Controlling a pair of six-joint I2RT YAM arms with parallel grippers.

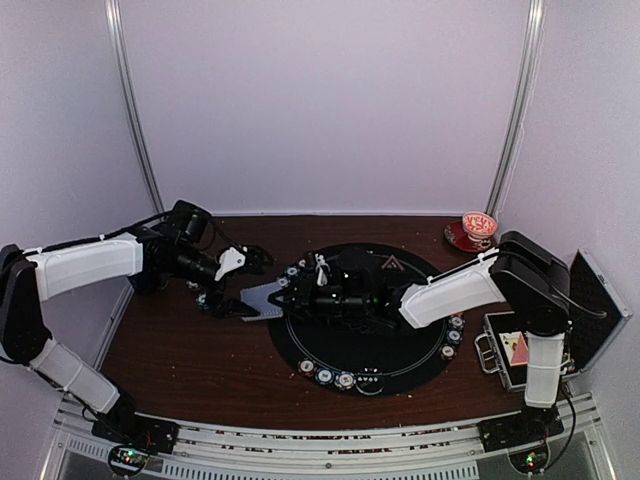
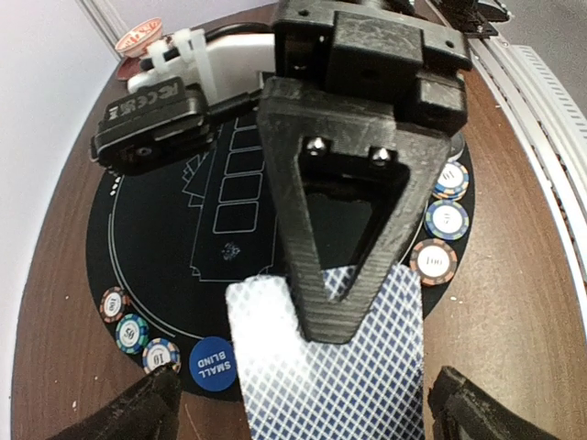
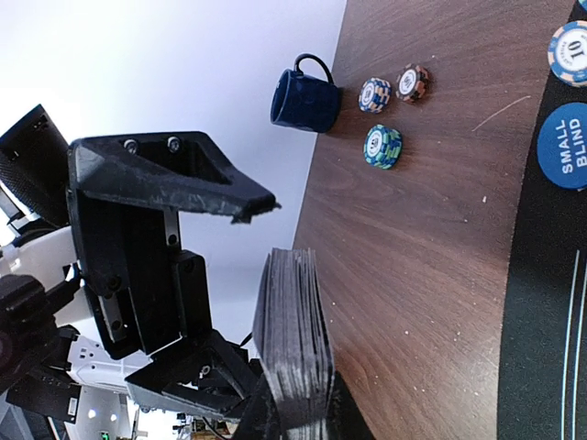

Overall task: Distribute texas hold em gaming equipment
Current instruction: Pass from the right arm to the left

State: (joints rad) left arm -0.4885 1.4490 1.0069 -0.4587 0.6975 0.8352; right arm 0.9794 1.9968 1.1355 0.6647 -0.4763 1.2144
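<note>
Currently the right gripper (image 2: 330,323) has the stack of blue-and-white lattice-backed playing cards (image 2: 367,390) pinched flat, top finger across the backs. Its lower finger is hidden, so the grip is my read. The stack sits at the left rim of the round black felt mat (image 2: 151,243), just beside the blue "SMALL BLIND" disc (image 2: 213,365). The left gripper (image 2: 307,414) is wide open and holding nothing, fingers flanking the cards with no clear contact. Reads as a handover or card pull. The stack is skewed, top cards slid sideways, so centre the left fingers on the free end, clear of the right's finger, and close square. Don't release the right until the left has bite, else cards spill onto the brown wooden table (image 3: 413,275) by the striped-edge poker chips (image 3: 382,147).
</note>
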